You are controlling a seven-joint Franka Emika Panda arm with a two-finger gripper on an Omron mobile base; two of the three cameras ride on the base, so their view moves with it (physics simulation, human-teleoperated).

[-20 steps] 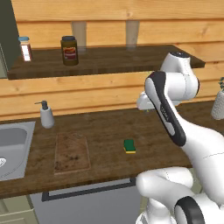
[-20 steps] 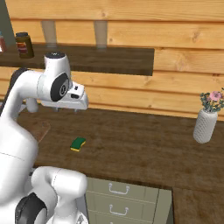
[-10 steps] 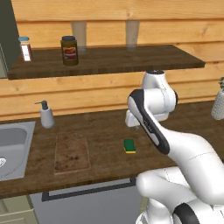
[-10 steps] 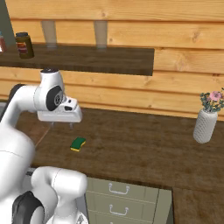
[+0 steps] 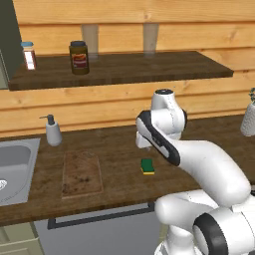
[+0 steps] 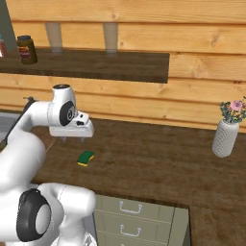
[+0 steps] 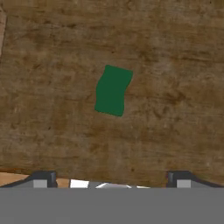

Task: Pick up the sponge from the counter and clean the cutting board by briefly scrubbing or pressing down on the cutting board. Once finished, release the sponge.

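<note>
Sponge (image 7: 113,90) sits mid-frame in the hand view, flat on the counter (image 7: 175,65), with the cutting board (image 5: 81,173) off at left-center of the left base view. Tool (image 7: 112,177) is spread and empty, so I'd drop straight down and pinch across the sponge's narrow width.

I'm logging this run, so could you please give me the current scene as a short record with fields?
sponge: green side up on the counter, right of the board, untouched
board: stained, flat on the counter beside the sink
sink: left end of the counter
gripper: open, above the sponge, holding nothing
task stage: sponge not yet picked up
</note>
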